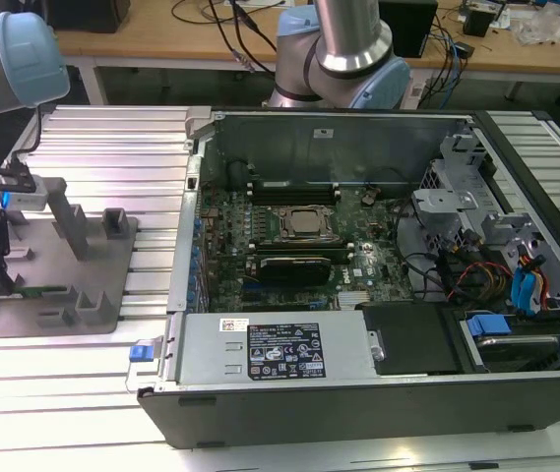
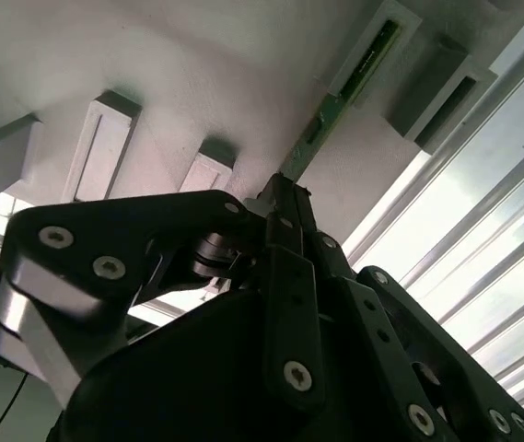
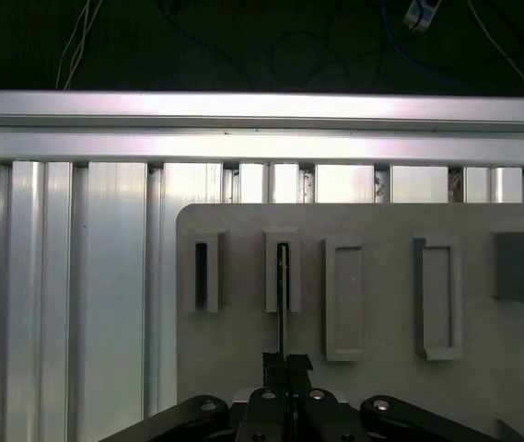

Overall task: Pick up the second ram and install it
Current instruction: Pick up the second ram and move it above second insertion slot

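Currently hand pinched shut on second ram; ram's far end inside grey holder block.

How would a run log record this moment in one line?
pincer: shut on green memory stick | place: grey holder plate | stick: in its slot

Arm: our grey, blue-capped arm reaches down.
Gripper: our black metal gripper pinches the thin green second ram.
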Motion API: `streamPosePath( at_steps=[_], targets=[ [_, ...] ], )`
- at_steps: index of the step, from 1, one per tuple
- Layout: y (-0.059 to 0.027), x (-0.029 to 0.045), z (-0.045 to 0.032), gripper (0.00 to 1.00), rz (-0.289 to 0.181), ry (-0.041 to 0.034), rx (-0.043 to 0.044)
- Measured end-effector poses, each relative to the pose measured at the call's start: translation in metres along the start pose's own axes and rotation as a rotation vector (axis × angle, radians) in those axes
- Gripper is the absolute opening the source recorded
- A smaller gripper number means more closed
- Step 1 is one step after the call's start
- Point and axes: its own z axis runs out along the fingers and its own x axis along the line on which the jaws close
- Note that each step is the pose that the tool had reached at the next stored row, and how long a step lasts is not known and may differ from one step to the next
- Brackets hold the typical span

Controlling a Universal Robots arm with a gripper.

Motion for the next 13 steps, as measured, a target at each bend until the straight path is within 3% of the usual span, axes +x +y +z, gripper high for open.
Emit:
streamPosePath(
  at_steps=[13],
  targets=[
    [0.0002,0.0001,-0.006,0.09,0.0,0.0002,-0.0003]
  ],
)
